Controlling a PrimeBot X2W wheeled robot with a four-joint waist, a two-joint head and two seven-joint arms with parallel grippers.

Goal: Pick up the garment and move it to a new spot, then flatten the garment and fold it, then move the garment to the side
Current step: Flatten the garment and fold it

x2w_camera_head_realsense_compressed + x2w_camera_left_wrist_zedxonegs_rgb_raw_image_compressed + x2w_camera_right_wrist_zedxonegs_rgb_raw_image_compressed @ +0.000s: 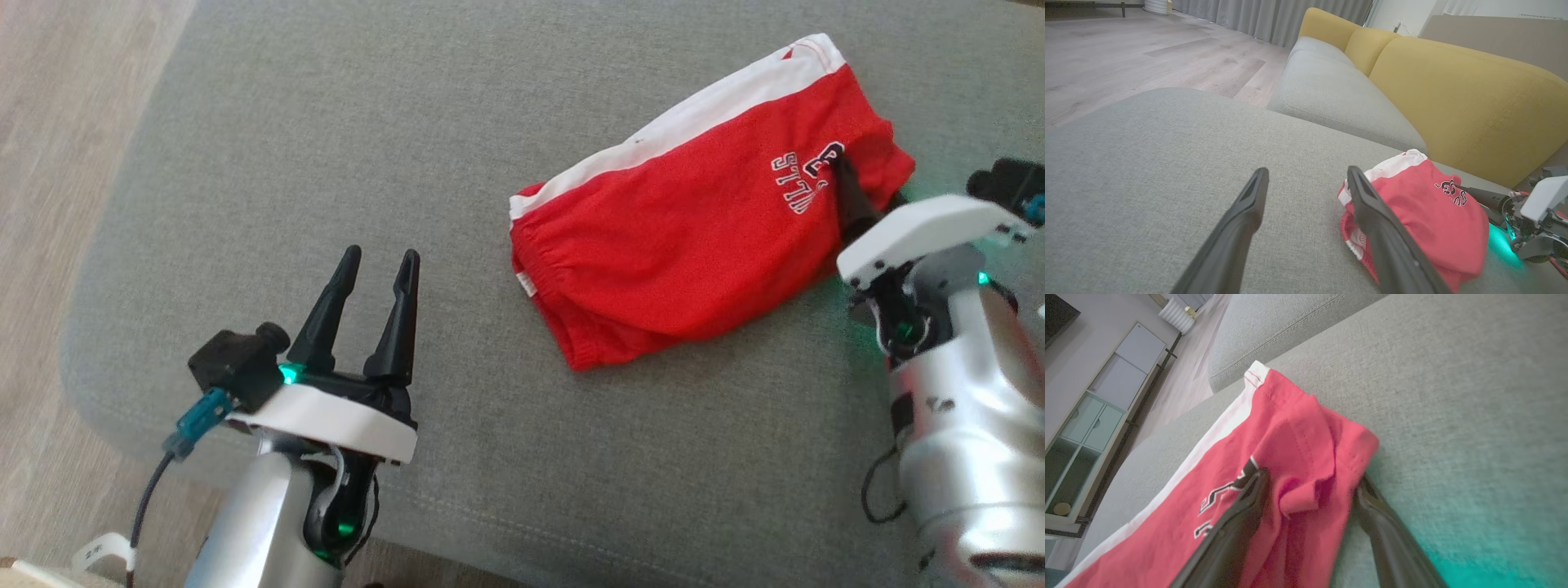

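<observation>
Garment (694,237): red knit shorts, white side band, gathered waistband, lying folded on the grey woven sofa cushion (326,122). Left gripper (384,257): tapered dark fingers spread, empty, well apart from it. Right gripper (1312,475): jaws wide, straddling a crumpled corner fold, unclamped.

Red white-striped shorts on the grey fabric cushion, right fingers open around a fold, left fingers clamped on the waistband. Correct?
Not quite. The left gripper is open, its fingers over bare grey fabric cushion, apart from the red white-striped shorts; the head view shows it. The rest holds.
</observation>
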